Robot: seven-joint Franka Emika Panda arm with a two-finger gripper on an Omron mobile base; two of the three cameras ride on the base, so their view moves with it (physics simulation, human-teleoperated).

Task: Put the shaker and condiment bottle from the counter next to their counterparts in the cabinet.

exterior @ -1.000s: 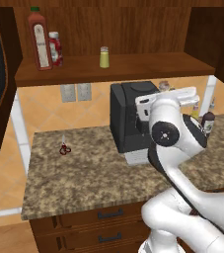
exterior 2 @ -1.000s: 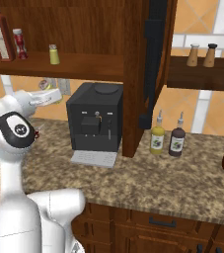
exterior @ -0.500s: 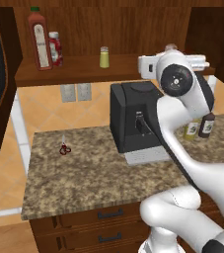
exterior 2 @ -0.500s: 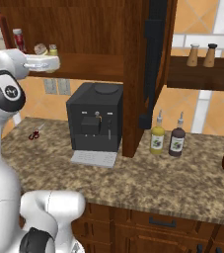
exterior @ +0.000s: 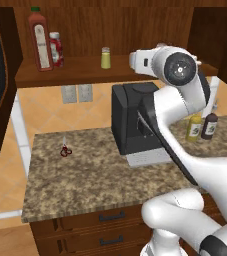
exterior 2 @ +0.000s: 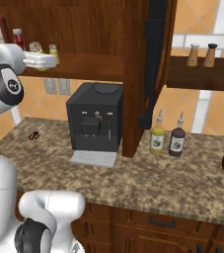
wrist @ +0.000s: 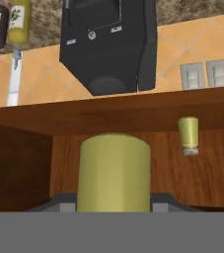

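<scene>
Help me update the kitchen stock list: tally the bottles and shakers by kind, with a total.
Red bottles: 2, tall red bottle, short red bottle
Yellow-green shakers: 2, shelf shaker, held shaker
Squeeze bottles: 2, yellow squeeze bottle, dark squeeze bottle
Brown shakers: 2, light-capped brown shaker, dark-capped brown shaker
Total: 8

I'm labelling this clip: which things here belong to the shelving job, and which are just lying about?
Job: held shaker, hand, shelf shaker, squat red bottle, tall red bottle, cabinet.
Lying about: coffee machine, two squeeze bottles, scissors.
</scene>
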